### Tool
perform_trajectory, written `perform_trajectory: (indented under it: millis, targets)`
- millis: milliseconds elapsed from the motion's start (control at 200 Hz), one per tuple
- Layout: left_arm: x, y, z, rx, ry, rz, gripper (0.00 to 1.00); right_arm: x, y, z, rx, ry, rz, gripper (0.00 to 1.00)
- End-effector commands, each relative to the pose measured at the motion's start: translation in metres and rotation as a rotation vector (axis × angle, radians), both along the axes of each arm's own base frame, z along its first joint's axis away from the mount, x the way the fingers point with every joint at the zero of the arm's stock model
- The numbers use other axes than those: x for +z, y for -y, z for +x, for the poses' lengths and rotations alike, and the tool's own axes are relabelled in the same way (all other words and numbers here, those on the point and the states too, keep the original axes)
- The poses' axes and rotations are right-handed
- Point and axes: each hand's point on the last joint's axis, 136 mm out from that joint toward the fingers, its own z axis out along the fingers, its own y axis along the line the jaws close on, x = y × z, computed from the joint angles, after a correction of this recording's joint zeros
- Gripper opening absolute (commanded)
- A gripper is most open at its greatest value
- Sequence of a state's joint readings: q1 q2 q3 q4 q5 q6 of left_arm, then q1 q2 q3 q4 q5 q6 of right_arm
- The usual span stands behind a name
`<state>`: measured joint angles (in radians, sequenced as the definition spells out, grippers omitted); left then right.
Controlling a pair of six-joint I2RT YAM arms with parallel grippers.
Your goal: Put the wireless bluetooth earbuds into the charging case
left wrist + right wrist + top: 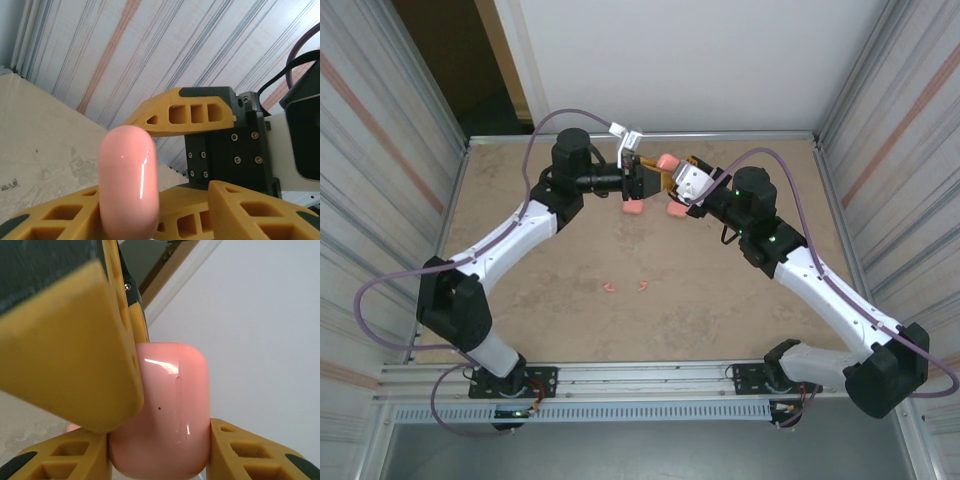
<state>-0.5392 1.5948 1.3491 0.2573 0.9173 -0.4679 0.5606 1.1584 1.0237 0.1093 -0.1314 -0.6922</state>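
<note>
A pink charging case point(667, 160) hangs above the far middle of the table, between the two grippers. My right gripper point(676, 184) point(159, 440) is shut on the case's point(170, 405) sides. From the left, my left gripper point(648, 180) point(155, 200) straddles the case point(129, 180), seen edge-on. One finger point(55, 220) is against the case; the other finger point(250, 210) stands off with a gap, so it is open. A left finger point(65, 355) lies against the case's upper left. Two tiny pink earbuds point(608, 286) point(643, 287) lie on the table nearer the arms.
Two more pink cases point(633, 207) point(675, 211) lie on the table just below the grippers. Striped walls point(380, 130) close in the left and right sides, and a white wall point(720, 60) stands at the back.
</note>
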Motion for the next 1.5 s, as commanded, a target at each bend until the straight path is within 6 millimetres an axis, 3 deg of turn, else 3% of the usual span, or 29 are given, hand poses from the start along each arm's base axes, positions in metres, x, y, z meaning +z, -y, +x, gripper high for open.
perform_trajectory:
  millis: [0, 616, 752, 932, 1163, 1338, 1493]
  targets:
    - [0.017, 0.004, -0.007, -0.039, 0.046, -0.021, 0.47, 0.034, 0.002, -0.005, 0.01, 0.071, 0.056, 0.39]
    - [0.017, 0.004, -0.006, -0.028, 0.051, -0.021, 0.14, 0.024, -0.004, -0.009, 0.047, 0.038, 0.039, 0.43]
    - [0.018, 0.002, -0.005, -0.011, 0.069, -0.03, 0.08, 0.024, -0.003, -0.012, 0.051, 0.025, 0.042, 0.51]
    - [0.023, -0.007, 0.0, 0.071, 0.133, -0.05, 0.0, 0.028, 0.001, -0.02, 0.058, -0.013, 0.086, 0.7]
    - [0.025, -0.034, 0.008, 0.2, 0.272, -0.126, 0.0, 0.027, 0.005, -0.039, 0.116, -0.118, 0.208, 0.94]
    - [0.03, -0.045, -0.004, 0.217, 0.43, -0.208, 0.0, 0.029, 0.004, -0.055, 0.201, -0.224, 0.348, 1.0]
    - [0.027, -0.049, -0.012, 0.223, 0.528, -0.257, 0.0, 0.031, 0.005, -0.06, 0.256, -0.321, 0.462, 0.99]
